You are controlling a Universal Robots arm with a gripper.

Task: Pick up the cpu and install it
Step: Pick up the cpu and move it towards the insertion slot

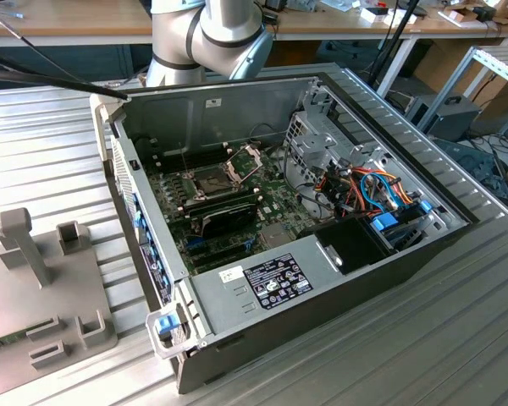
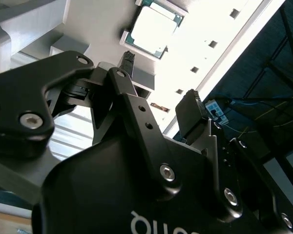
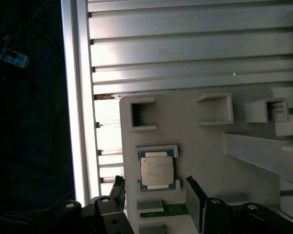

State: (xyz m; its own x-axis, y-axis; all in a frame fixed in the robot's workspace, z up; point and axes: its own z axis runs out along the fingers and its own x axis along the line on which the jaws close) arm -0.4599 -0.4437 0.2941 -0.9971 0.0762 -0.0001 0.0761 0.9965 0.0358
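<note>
**Open tool poised over the cpu in its nest**

The cpu (image 3: 156, 169) lies flat in a shallow nest on the grey fixture plate (image 3: 210, 146). The plate rests on the ribbed aluminium worktop (image 3: 185, 48) beside the open computer case (image 1: 203, 110). In both wrist views the tool (image 3: 156, 192) hangs near the chip with its jaws spread wide and nothing between them. Neither pad touches the chip.

I judge the step in hand to be the approach for the pick-up. It goes well if the tool is centred on the chip, so that the two pads meet opposite edges squarely and at the same instant, and if it comes down level. A skewed close would probably twist the chip against the raised brackets (image 3: 158, 150) that frame its nest. The package looks thin, so there is little edge to catch. The pads need to sit low on it yet stay clear of the plate.

The chip's top is a dull silvery metal square with softened corners, and a narrow green border shows around it. It looks smooth and likely slippery. The fixture plate is matte grey and blocky, like moulded or printed plastic. The black pads (image 2: 128, 59) are ridged at their tips, which should help the hold.

In the exterior view the socket (image 1: 212, 179) shows as a dark square on the green board inside the case, with its metal frame (image 1: 245, 156) hinged up.
</note>
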